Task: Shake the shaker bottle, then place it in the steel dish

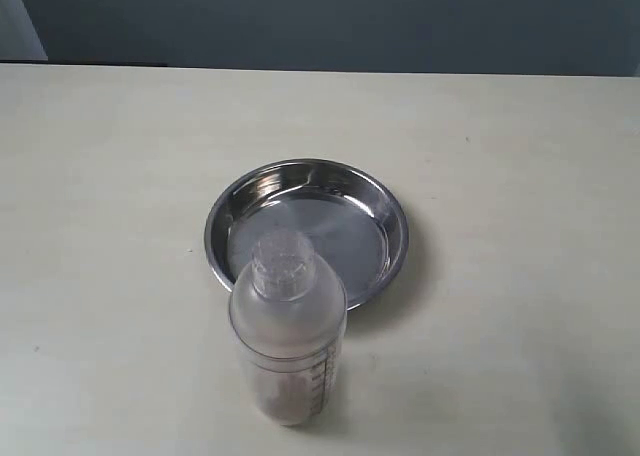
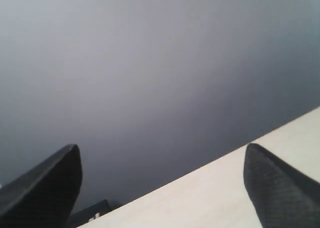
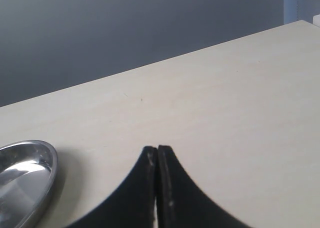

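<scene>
The shaker bottle [image 1: 289, 331] stands upright on the pale table near the front edge of the exterior view, frosted, with printed marks and brown bits low inside. Just behind it lies the steel dish [image 1: 375, 201], holding nothing; its rim [image 3: 42, 158] also shows in the right wrist view. Neither arm appears in the exterior view. My left gripper [image 2: 162, 153] is open, its dark fingers [image 2: 47, 183] far apart, with only the table edge and grey wall between them. My right gripper [image 3: 157, 149] is shut with nothing held, above bare table beside the dish.
The pale table [image 1: 120, 176] stretches wide on both sides of the dish. A dark grey wall [image 1: 330, 21] runs behind its far edge. A small dark object [image 2: 92, 213] sits just beyond the table's far edge in the left wrist view.
</scene>
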